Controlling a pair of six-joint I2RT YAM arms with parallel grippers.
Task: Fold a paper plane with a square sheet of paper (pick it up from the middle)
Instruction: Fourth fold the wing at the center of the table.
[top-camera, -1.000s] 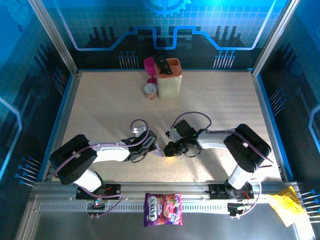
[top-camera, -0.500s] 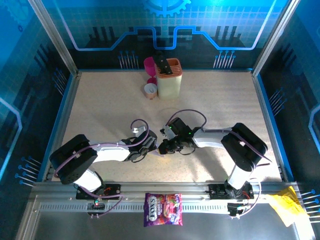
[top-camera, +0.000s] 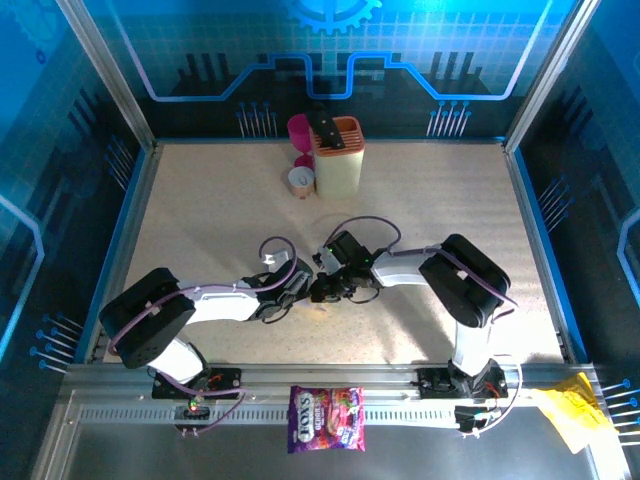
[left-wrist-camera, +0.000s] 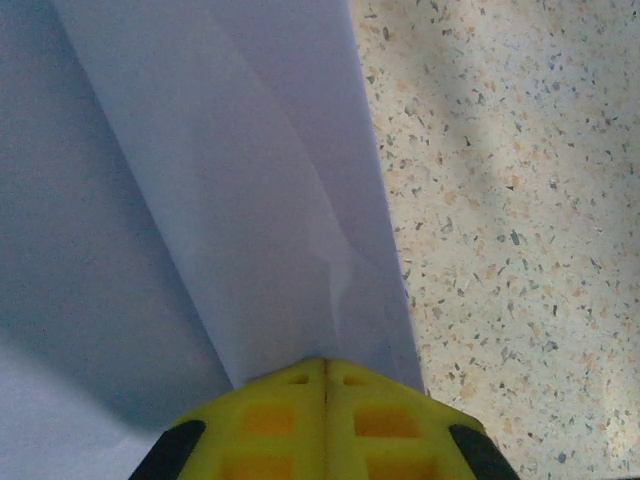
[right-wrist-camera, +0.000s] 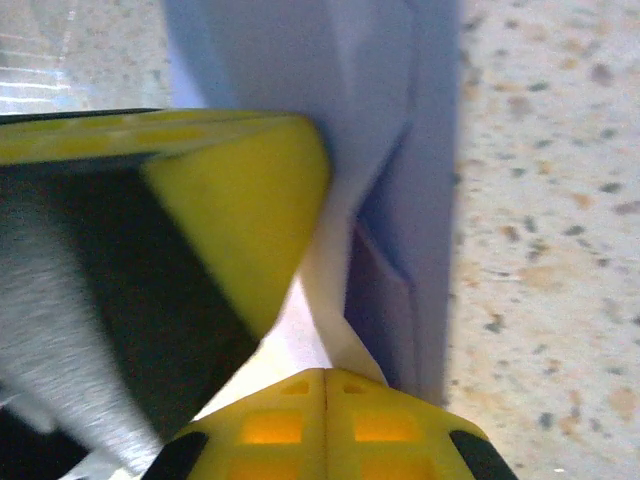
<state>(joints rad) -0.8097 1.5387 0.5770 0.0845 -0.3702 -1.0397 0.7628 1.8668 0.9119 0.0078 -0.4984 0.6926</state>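
The square sheet of paper (left-wrist-camera: 250, 170) is pale lilac and folded into long layers with creases, lying over the speckled table (left-wrist-camera: 520, 200). My left gripper (left-wrist-camera: 325, 365) is shut on the folded paper's near end, which comes out from between its yellow fingertips. My right gripper (right-wrist-camera: 325, 375) is shut on the paper (right-wrist-camera: 400, 150) as well, and the left gripper's yellow finger (right-wrist-camera: 240, 190) sits right beside it. In the top view the left gripper (top-camera: 303, 291) and the right gripper (top-camera: 320, 290) meet tip to tip at the table's middle, hiding most of the paper.
A beige holder with an orange insert (top-camera: 338, 160), a pink cup (top-camera: 298, 128) and a small round cup (top-camera: 299, 180) stand at the back centre. A printed sweets bag (top-camera: 327, 418) and yellow crumpled paper (top-camera: 570, 412) lie on the near rail.
My right gripper has moved left up to the left gripper and closed on the paper. The left arm has stayed where it was.
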